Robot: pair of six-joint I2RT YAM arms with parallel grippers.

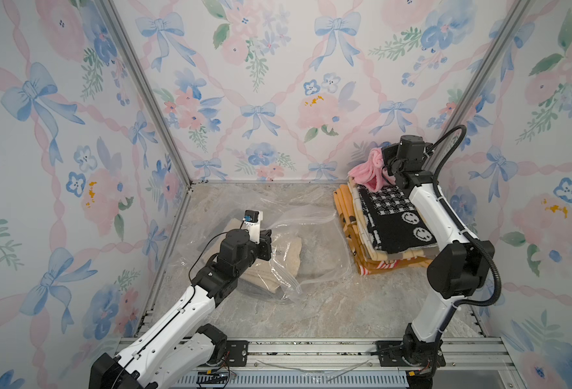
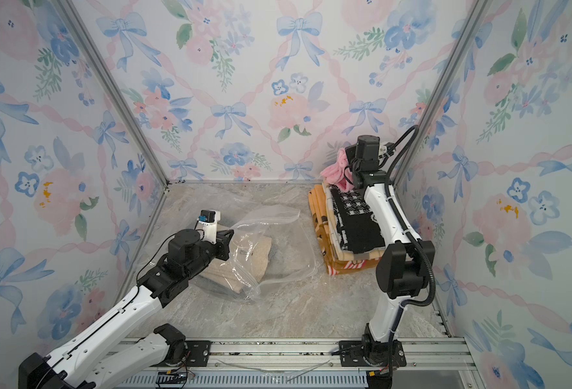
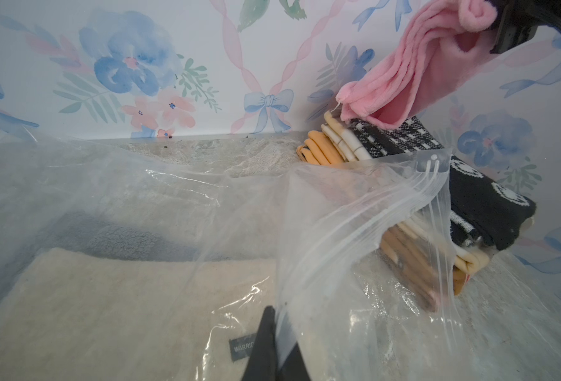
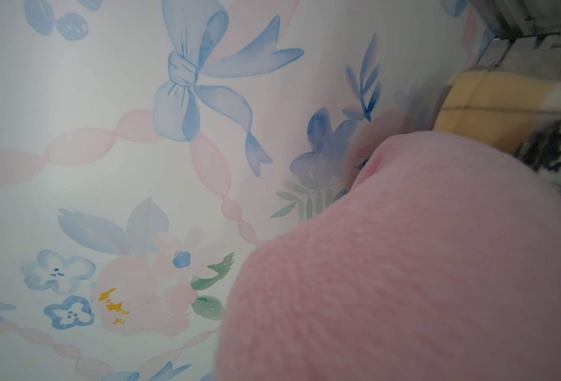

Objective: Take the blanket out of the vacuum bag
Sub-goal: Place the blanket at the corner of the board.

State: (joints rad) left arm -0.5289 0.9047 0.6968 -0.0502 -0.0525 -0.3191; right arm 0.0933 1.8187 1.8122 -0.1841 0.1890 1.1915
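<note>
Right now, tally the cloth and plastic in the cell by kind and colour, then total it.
vacuum bag: 1
beige blanket, inside the bag: 1
pink blanket, lifted above the stack: 1
black-and-white blanket, top of the stack: 1
orange-and-cream pile beneath it: 1 (separate blankets cannot be told)
Total: 5

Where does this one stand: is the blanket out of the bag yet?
Done: a pink blanket is outside the bag, held over the stack with its lower end touching it. In hand: the right gripper is shut on it, and the left gripper pinches the bag's plastic. Left: a beige blanket lies inside the bag and has to come out.
</note>
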